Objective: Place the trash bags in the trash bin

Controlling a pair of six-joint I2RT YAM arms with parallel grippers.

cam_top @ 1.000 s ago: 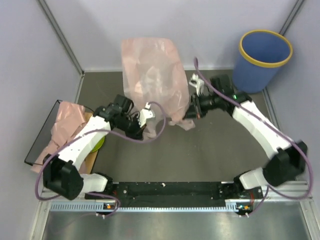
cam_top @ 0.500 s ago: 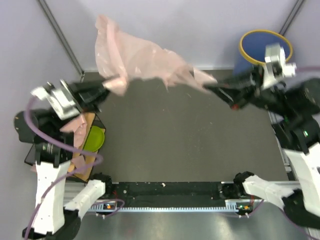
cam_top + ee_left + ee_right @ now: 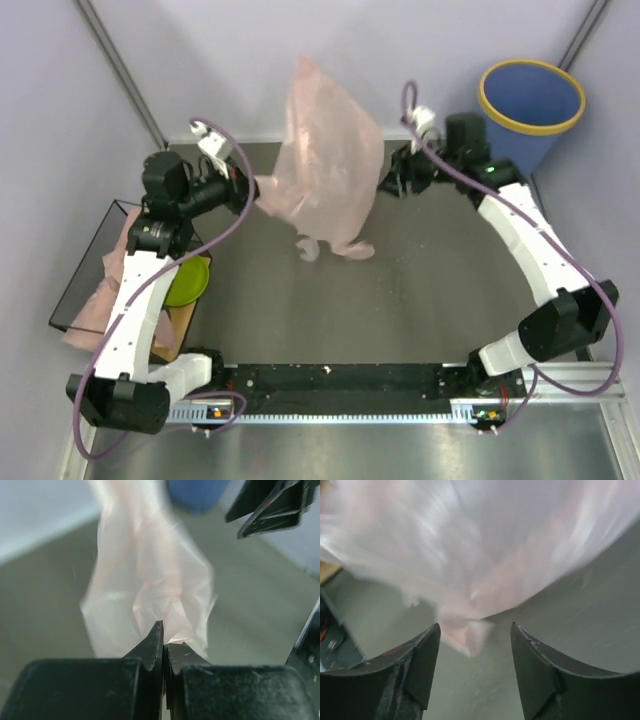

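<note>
Dark grey table (image 3: 400, 300), blue trash bin (image 3: 505, 150) at far-right corner

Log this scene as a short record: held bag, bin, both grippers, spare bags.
held trash bag: lifted, hanging crumpled, outside the bin
left gripper: shut on the bag's edge
right gripper: open, nothing between its fingers
trash bin: upright, far right corner, no bag visible inside
spare trash bags: far left, beside the green bowl
</note>
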